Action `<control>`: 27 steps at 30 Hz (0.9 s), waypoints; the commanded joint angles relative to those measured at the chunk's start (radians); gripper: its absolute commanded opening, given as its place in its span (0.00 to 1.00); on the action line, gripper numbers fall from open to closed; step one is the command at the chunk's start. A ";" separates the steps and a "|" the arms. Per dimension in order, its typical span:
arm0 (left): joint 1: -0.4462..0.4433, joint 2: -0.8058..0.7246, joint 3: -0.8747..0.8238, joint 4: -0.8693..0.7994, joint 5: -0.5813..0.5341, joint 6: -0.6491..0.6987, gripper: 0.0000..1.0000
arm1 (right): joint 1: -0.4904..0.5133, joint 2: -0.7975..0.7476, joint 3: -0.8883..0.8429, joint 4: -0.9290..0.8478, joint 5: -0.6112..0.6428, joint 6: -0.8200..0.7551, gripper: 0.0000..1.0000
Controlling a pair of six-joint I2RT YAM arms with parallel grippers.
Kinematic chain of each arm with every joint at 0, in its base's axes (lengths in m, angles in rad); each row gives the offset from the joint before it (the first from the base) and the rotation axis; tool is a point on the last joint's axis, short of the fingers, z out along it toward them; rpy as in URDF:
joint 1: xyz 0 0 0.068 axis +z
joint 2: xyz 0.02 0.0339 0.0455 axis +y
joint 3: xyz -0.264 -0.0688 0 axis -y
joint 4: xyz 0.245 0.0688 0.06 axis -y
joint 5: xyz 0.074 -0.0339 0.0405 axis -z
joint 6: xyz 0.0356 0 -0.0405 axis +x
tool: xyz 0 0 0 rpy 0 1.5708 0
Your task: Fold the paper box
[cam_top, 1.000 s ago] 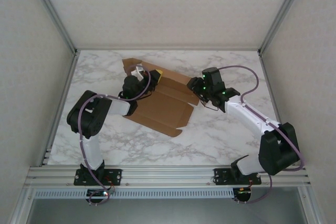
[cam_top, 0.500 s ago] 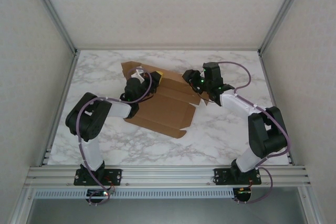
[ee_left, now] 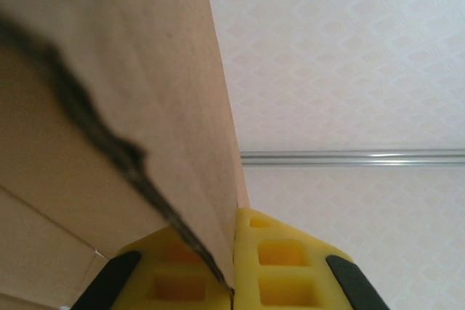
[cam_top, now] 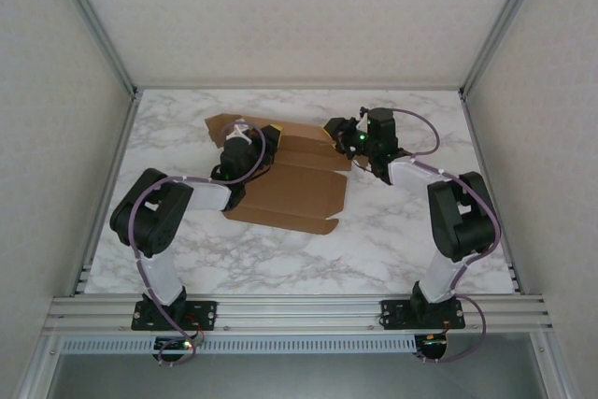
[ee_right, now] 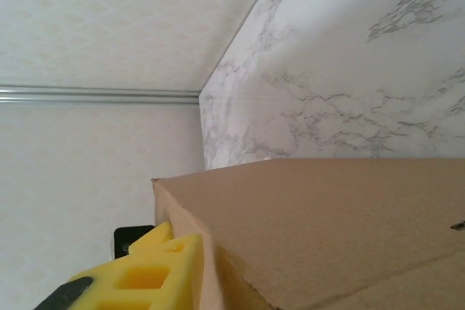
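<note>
The paper box (cam_top: pixel 294 184) lies partly folded on the marble table, a brown cardboard sheet with raised flaps along its far edge. My left gripper (cam_top: pixel 249 131) is at about the middle of the box's long far flap. In the left wrist view that gripper (ee_left: pixel 234 281) is shut, both yellow pads pressed on a thin cardboard flap (ee_left: pixel 145 92). My right gripper (cam_top: pixel 339 130) is at the box's far right corner. In the right wrist view one yellow finger (ee_right: pixel 145 277) rests against a cardboard side wall (ee_right: pixel 211 266). The box's top panel (ee_right: pixel 341 223) hides the other finger.
The marble table (cam_top: pixel 402 231) ends at white walls with aluminium posts (cam_top: pixel 98 35) at the left and right rear. Both arm bases sit on the rail (cam_top: pixel 299 310) at the near edge. Purple cables (cam_top: pixel 425 128) loop off both wrists.
The right arm folded in and its gripper moved left onto the box's far right corner, its jaws narrowing. The box turned squarer to the table. The left gripper shifted slightly back-left with its flap.
</note>
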 commanded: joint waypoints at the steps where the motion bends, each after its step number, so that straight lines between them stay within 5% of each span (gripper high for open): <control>1: -0.013 -0.036 -0.019 -0.013 0.006 -0.014 0.05 | -0.016 0.008 0.019 0.042 -0.034 -0.008 0.38; 5: -0.010 -0.064 -0.020 -0.049 -0.040 0.000 0.05 | -0.016 -0.077 0.041 -0.297 0.081 -0.245 0.54; 11: -0.011 -0.106 -0.014 -0.131 -0.125 0.017 0.04 | -0.021 -0.217 -0.013 -0.518 0.237 -0.472 0.57; 15: -0.011 -0.111 0.007 -0.196 -0.152 0.006 0.04 | -0.018 -0.313 -0.097 -0.562 0.336 -0.515 0.39; 19: -0.013 -0.115 0.010 -0.229 -0.179 -0.023 0.04 | 0.021 -0.323 -0.149 -0.564 0.361 -0.509 0.00; 27: -0.023 -0.142 0.031 -0.316 -0.206 -0.025 0.04 | 0.071 -0.159 -0.117 -0.491 0.352 -0.541 0.00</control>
